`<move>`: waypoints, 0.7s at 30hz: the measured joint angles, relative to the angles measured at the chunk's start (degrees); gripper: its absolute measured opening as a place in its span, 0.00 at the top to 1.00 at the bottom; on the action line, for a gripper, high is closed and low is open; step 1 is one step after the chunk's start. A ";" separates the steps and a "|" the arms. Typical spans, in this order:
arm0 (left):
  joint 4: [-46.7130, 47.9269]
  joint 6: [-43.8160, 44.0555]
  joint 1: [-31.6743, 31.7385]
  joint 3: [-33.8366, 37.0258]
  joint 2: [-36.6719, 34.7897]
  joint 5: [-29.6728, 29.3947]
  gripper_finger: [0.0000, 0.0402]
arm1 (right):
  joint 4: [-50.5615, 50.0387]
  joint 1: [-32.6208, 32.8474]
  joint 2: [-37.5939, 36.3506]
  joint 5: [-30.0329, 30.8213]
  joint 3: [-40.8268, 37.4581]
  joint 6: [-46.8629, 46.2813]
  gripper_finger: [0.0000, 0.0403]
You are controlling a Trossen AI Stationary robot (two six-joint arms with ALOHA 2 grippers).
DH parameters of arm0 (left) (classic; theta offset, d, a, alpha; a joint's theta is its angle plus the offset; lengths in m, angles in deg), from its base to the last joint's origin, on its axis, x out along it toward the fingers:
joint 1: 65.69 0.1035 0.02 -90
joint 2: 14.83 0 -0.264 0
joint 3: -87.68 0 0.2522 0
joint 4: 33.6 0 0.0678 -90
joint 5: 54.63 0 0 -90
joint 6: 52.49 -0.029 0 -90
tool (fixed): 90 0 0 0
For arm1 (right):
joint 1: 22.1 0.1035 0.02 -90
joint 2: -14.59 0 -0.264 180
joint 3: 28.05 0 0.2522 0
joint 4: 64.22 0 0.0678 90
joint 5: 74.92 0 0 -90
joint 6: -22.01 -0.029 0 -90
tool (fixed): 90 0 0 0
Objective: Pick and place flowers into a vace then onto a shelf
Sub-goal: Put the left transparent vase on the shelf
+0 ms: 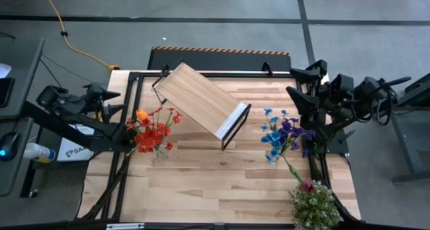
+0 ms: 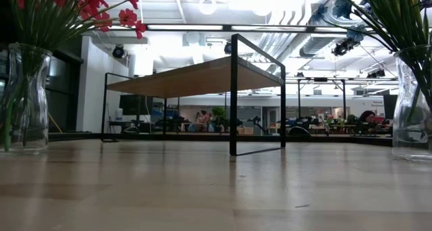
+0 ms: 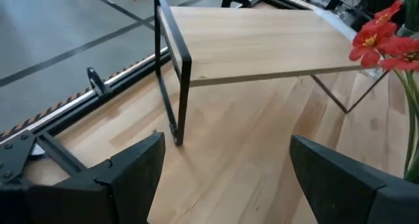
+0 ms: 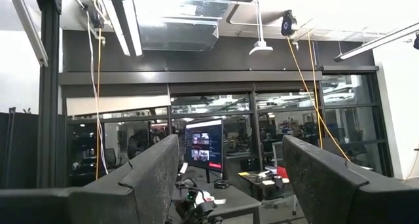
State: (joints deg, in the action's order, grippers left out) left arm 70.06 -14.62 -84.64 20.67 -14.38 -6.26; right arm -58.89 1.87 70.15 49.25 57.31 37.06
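The shelf, a light wood board on a black frame, stands on its legs mid-table, also seen in the low view and the left wrist view. To its left, red flowers and an orange tulip stand in a glass vase. On the shelf's right, blue and purple blooms stand in a second glass vase. A dark pink rose lies near the front right. My left gripper is open at the table's left edge, beside the red flowers. My right gripper is open, raised at the far right.
A bushy green plant with tiny whitish blossoms sits at the front right corner, against the rose. A black frame runs round the table's edges. Bare wood lies between the shelf and the near edge.
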 joint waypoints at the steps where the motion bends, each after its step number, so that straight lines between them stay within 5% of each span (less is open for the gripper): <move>1: -0.01 -0.06 0.38 -0.03 0.00 0.49 0.11 | 0.01 0.00 0.00 -0.02 0.00 0.00 0.35; 8: 0.19 -0.13 1.37 -6.18 0.02 9.30 0.11 | 0.01 0.00 0.00 0.02 0.00 0.00 0.35; 15: -1.53 -5.02 1.35 -19.11 -0.02 4.18 0.11 | 0.00 0.02 0.01 0.07 0.00 0.00 0.35; 21: -4.54 -11.86 1.33 -20.93 0.00 4.78 0.11 | 0.20 0.00 0.98 2.51 0.00 0.44 0.35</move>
State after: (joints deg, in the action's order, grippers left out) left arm 65.52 -26.48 -83.32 -0.26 -14.38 -1.48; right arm -58.69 1.87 71.14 51.76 57.31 37.49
